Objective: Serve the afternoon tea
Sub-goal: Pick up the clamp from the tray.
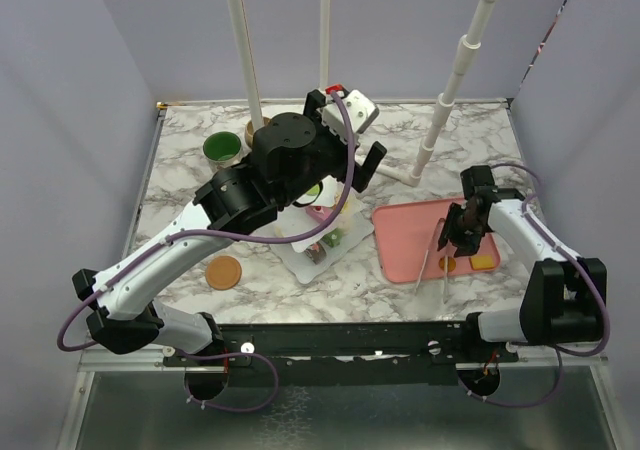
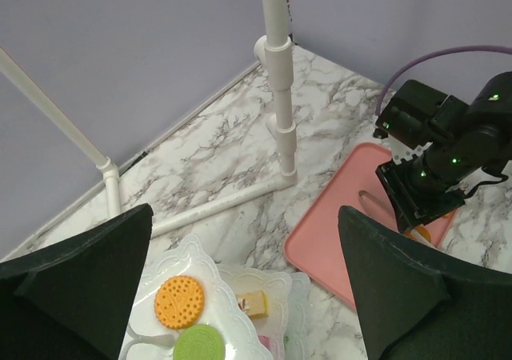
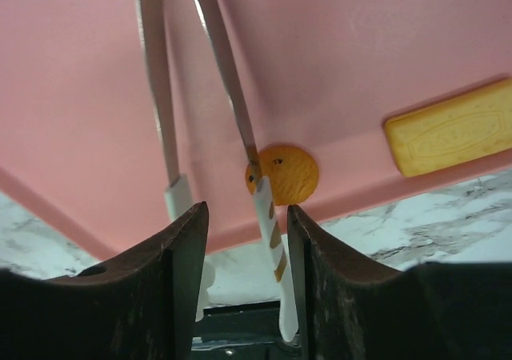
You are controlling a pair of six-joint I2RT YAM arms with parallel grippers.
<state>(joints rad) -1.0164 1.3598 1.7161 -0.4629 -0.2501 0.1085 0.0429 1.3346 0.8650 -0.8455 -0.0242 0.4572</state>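
The white tiered stand point(image 1: 298, 258) sits mid-table under my left arm. In the left wrist view its wavy plates point(image 2: 210, 274) hold an orange round biscuit point(image 2: 179, 301), a green biscuit point(image 2: 200, 346) and a small yellow cake piece point(image 2: 254, 304). My left gripper point(image 1: 352, 175) point(image 2: 246, 216) hovers open and empty above it. My right gripper point(image 1: 462, 235) point(image 3: 244, 216) is open low over the pink tray point(image 1: 410, 232), with one arm of the metal tongs point(image 3: 264, 208) between its fingers. An orange cookie point(image 3: 288, 172) and a yellow rectangular biscuit point(image 3: 452, 136) lie on the tray. A green-lined mug point(image 1: 222, 148) and a partly hidden beige mug point(image 1: 256, 127) stand at the back left.
A brown coaster point(image 1: 224, 272) lies at the front left. White pipe posts point(image 1: 445, 105) point(image 2: 278, 96) rise from the back of the table, with a floor pipe point(image 2: 216, 208) beside the stand. The tongs point(image 1: 432, 260) stick out over the tray's near edge.
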